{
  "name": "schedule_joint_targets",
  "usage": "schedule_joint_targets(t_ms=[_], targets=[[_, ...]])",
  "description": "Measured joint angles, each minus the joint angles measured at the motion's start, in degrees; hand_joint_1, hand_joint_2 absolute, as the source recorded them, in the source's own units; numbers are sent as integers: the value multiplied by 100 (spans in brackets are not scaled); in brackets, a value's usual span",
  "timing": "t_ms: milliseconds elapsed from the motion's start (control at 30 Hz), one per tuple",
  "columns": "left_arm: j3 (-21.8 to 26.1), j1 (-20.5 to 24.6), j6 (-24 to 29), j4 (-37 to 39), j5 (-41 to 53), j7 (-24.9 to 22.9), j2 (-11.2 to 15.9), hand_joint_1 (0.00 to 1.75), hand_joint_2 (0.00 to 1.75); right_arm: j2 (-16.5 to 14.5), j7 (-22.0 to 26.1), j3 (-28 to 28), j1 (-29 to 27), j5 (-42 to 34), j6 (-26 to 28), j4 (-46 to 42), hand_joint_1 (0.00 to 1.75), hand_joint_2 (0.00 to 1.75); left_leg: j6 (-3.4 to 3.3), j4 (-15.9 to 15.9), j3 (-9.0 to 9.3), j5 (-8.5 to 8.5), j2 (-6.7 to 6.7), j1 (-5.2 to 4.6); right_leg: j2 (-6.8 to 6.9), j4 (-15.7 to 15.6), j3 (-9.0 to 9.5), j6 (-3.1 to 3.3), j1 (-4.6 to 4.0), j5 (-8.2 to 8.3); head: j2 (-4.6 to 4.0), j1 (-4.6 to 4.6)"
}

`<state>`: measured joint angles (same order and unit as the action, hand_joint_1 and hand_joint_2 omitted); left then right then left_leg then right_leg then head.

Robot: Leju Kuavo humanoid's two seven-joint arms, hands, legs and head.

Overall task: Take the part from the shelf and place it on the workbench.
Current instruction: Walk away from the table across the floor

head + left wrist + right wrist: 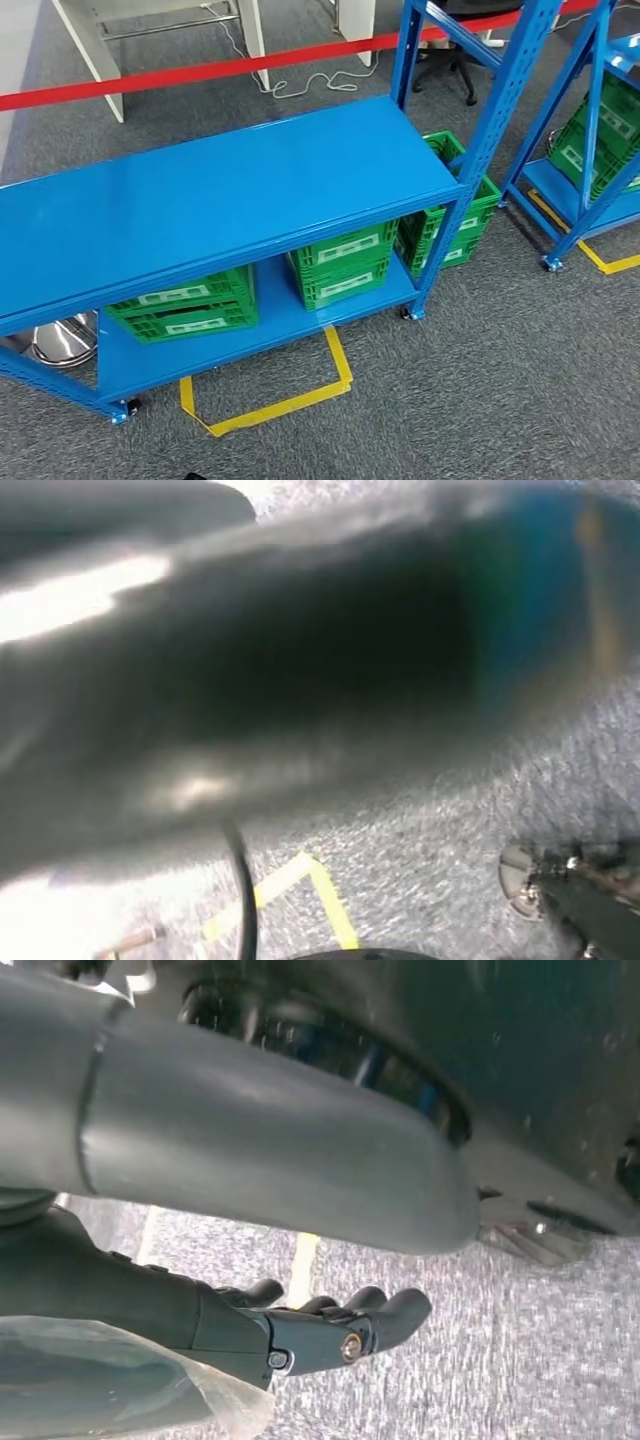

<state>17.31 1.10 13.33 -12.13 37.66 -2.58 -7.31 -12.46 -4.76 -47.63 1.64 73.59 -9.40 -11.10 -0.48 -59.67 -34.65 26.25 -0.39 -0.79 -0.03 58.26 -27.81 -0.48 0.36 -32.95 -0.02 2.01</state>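
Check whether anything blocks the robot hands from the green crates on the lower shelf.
Yes: the blue upper shelf board covers the green crates from above, so a reach would likely have to enter through the open front. The right robot hand hangs over carpet. No part is identifiable.

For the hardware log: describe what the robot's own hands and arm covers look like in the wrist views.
In the right wrist view, the right hand has dark, glossy, rounded fingers with a small brass-coloured screw at one joint, below a thick smooth grey thumb with a seam line. The left wrist view is badly blurred: a broad grey-to-dark shape and a thin black cable can be made out.
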Motion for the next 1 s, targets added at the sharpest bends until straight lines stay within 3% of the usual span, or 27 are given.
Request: schedule_joint_targets(t_ms=[67,267,500,567,633,667,700,733,767,833,900,967,1000], targets=[[9,13,-82,0,9,17,-3,0,0,0,-87,0,19,-46,-95,0,0,0,11,48,29,1,-9,8,2,-31,58,13,-10,21,0,-5],[23,45,-278,0,99,24,-7,0,0,0,-231,-2,27,7,-242,0,0,0,-76,51,60,85,-11,1,6,-240,142,-63,-1,-22,0,-5],[35,49,-498,0,135,-79,0,0,0,0,-237,2,38,69,-309,-1,0,0,-202,99,134,124,-39,-16,29,-226,178,-201,34,-93,0,-5],[37,53,-506,0,158,-131,-2,0,0,0,-243,2,44,72,-319,-1,0,0,-250,139,169,115,-67,11,23,271,-72,-219,32,-350,0,-14],[37,54,-514,0,183,-163,-4,0,0,0,-250,2,45,69,-326,0,0,0,-270,138,180,128,-114,6,17,1118,-572,-211,27,-686,0,-16],[37,52,-517,0,190,-168,-5,0,0,0,-252,2,41,68,-329,0,0,0,-271,136,189,135,-151,3,16,1423,-786,-202,26,-739,0,-13],[37,50,-519,0,193,-168,-5,0,0,0,-253,1,38,67,-331,0,0,0,-264,135,204,144,-200,2,13,1530,-906,-187,23,-668,0,-14],[37,49,-519,0,195,-168,-5,0,0,0,-255,1,36,66,-332,0,0,0,-253,134,228,156,-260,1,0,1386,-902,-167,22,-470,0,-14],[37,51,-520,0,196,-168,-8,0,0,0,-256,0,34,65,-334,0,0,0,-238,134,260,171,-328,2,-48,1024,-785,-138,22,-185,0,-15],[38,60,-523,0,196,-168,-20,0,0,6,-262,1,27,66,-336,0,0,0,-194,127,296,201,-460,10,-311,274,-483,-80,32,225,0,-9],[39,63,-530,0,197,-168,-33,0,0,14,-265,2,25,66,-342,0,0,0,-125,124,282,204,-569,37,-477,-10,-340,-54,26,310,0,-2],[40,53,-544,0,201,-187,-34,0,0,13,-271,2,32,68,-349,0,0,0,-43,133,265,197,-668,58,-368,-52,-301,-26,26,327,1,-3],[41,47,-551,0,205,-207,-32,0,0,13,-274,1,33,71,-354,-1,0,0,-3,104,253,222,-627,53,-301,-82,-274,1,38,334,1,6]])
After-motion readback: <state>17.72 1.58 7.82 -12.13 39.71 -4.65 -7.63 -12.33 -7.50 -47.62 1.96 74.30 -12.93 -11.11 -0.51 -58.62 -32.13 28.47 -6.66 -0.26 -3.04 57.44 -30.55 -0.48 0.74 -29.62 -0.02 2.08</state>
